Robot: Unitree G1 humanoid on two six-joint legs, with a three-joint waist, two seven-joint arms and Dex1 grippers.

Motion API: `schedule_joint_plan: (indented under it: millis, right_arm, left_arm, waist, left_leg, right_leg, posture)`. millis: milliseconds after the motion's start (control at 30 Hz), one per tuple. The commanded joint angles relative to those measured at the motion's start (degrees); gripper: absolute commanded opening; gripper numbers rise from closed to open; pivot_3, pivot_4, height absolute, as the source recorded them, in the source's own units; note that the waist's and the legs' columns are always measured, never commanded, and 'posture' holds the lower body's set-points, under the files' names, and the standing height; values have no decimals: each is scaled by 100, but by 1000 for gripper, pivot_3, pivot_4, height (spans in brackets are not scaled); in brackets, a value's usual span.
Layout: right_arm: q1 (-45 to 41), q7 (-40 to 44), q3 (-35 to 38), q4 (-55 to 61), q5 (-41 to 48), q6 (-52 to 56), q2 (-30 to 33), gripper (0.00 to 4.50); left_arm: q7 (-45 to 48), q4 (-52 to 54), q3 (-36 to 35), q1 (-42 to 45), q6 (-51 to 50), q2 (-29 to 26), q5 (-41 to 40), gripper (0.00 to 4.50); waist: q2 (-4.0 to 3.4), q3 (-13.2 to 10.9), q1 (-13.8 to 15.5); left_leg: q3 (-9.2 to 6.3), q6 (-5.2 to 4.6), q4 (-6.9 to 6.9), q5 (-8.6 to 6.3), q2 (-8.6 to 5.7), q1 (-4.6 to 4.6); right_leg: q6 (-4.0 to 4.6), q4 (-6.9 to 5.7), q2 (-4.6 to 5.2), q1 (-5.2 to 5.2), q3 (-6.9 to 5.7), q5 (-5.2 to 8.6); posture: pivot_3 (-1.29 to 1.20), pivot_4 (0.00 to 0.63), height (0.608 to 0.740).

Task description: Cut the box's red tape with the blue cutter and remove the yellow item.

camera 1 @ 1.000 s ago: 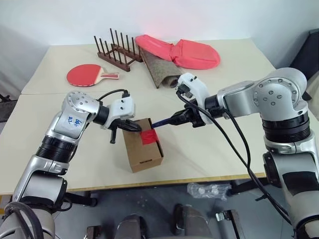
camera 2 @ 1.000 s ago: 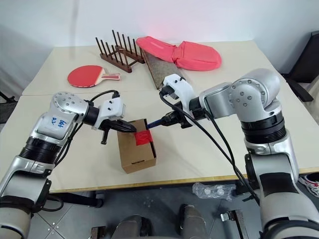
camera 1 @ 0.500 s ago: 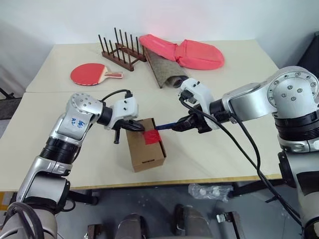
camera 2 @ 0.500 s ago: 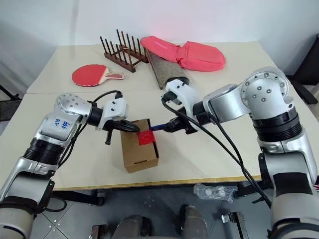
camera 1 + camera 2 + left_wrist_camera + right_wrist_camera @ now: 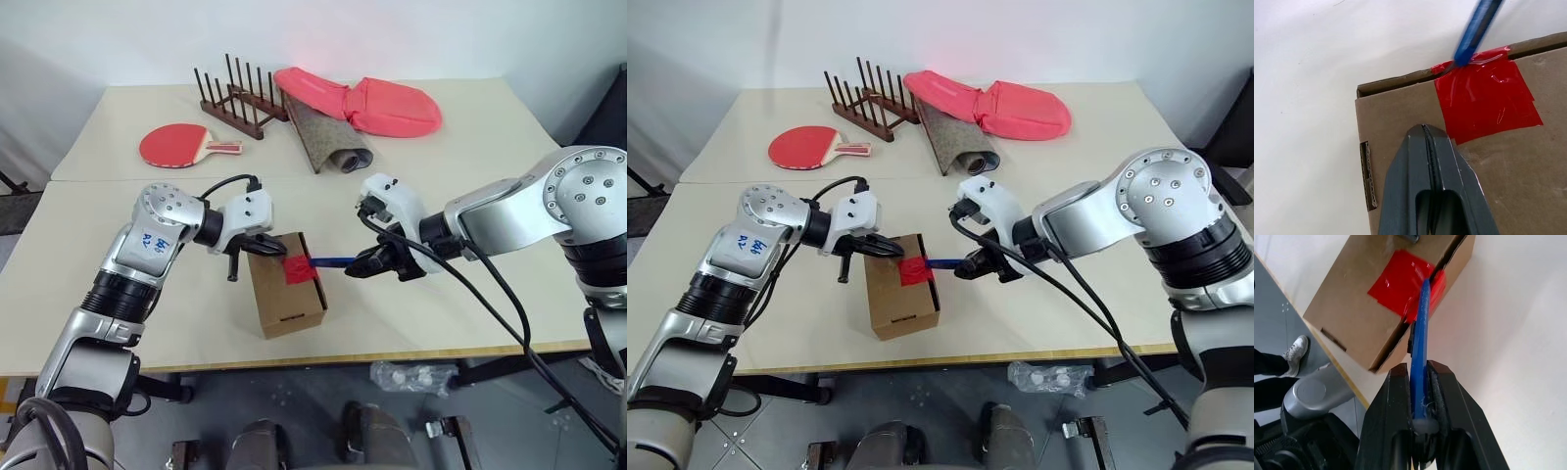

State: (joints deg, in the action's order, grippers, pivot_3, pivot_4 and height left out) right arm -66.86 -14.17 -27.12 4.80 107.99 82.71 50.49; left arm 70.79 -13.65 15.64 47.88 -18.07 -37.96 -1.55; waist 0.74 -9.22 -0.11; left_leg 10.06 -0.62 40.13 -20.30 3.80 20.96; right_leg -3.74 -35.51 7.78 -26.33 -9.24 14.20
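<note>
Swinging its elbow outward since a second ago, the right arm now lies lower and flatter across the table, while the right gripper (image 5: pixel 384 262) stays clamped on the blue cutter (image 5: pixel 329 260), whose tip remains at the red tape (image 5: pixel 298 269). Across from it, the left gripper (image 5: pixel 880 250) has not shifted: its fingers are pressed together, empty, and bear down on top of the box (image 5: pixel 284 286), which stands on the near table (image 5: pixel 411 304) at about 9 o'clock from the right gripper. Judging by the frames, the cut is under way but unfinished: the tape looks whole, the flap is shut, and the yellow item is yet to come out. From the left wrist view, the cutter's tip meets the tape's edge right at the flap seam, a contact the head views cannot resolve. From the right wrist view, the blade runs along the dark seam and a person's shoe (image 5: pixel 1297 347) stands on the floor beyond the table edge. Only the head views take in the red paddle (image 5: pixel 176 147), wooden rack (image 5: pixel 233 98) and pink cover (image 5: pixel 372 103) at 12 o'clock.
</note>
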Motion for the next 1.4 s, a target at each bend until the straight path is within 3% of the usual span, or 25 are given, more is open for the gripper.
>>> schedule_joint_plan:
  millis: [33,367,733,967,1067,1400]
  right_arm:
    - [53,559,-224,575,501,51,139,161]
    - [76,965,-328,957,501,1,700,161]
    - [238,2402,1194,1375,-160,111,1723,161]
    - [810,3619,2440,1506,-2435,-643,2197,161]
    - [1639,3562,2747,1344,-3697,-1489,2035,161]
    - [3987,3339,3130,1286,-6269,-3849,234,161]
  left_arm:
    - [-168,-213,360,-319,-156,60,374,0]
    - [-252,-314,352,-299,-139,94,370,0]
    - [-218,-408,192,-220,-171,146,258,0]
    - [-183,-326,128,-216,-375,231,142,0]
    - [-218,-352,79,-178,-433,276,104,0]
    - [-542,-321,-333,-203,-552,550,-124,0]
  waist:
    - [0,0,-1]
    - [1,1,11]
    - [0,1,30]
    - [0,0,49]
    - [7,4,52]
    - [6,3,146]
  left_leg:
    - [-1,-1,0,0,0,0]
    - [-2,-8,0,0,-1,0]
    - [-9,-29,0,-3,-6,16]
    - [-3,-36,0,-8,-10,22]
    - [3,-40,-1,-11,-12,20]
    - [18,-35,5,-2,-22,25]
  right_leg:
    - [0,1,0,0,0,0]
    - [0,21,8,0,2,0]
    - [-11,45,14,-1,2,-14]
    - [-20,58,14,-4,2,-23]
    - [-29,71,13,0,-1,-29]
    - [-40,64,5,-1,0,-41]
  posture:
    - [0,150,740]
    - [0,150,740]
    - [0,150,740]
    - [0,150,740]
    - [0,150,740]
    - [0,150,740]
